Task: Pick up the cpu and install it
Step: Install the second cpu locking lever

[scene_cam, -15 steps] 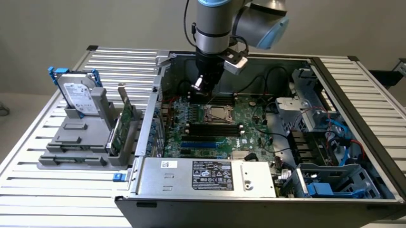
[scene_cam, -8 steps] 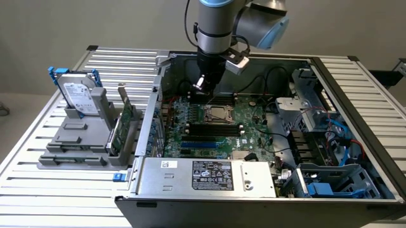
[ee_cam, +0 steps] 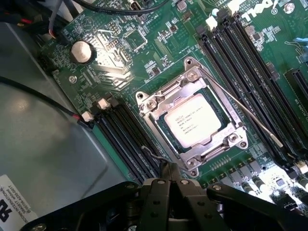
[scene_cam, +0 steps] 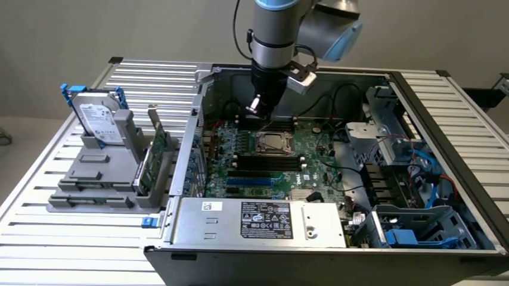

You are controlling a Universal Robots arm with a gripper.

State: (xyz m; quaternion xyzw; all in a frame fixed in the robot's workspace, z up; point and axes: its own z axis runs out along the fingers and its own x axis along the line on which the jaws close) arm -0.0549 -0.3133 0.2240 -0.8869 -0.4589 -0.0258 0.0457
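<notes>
The cpu [ee_cam: 192, 126], a silvery-white square chip with printed text, lies flat inside the metal-framed motherboard socket [ee_cam: 153, 103]; in the exterior view the cpu [scene_cam: 269, 142] shows as a pale square in the middle of the green board. A thin socket lever [ee_cam: 250, 120] stands out to one side of the frame. My gripper [ee_cam: 169, 169] hangs just off the socket's edge, its black fingers [ee_cam: 161, 185] pressed together with nothing between them. From outside, the gripper [scene_cam: 256, 111] is inside the open case, slightly behind the socket.
Black memory slots [ee_cam: 240, 62] flank the socket. A power supply [scene_cam: 263, 220] fills the case front, and drive cages with cables [scene_cam: 406, 161] sit at the exterior view's right. A hard drive [scene_cam: 99, 122] stands in a grey holder on the slatted table at the left.
</notes>
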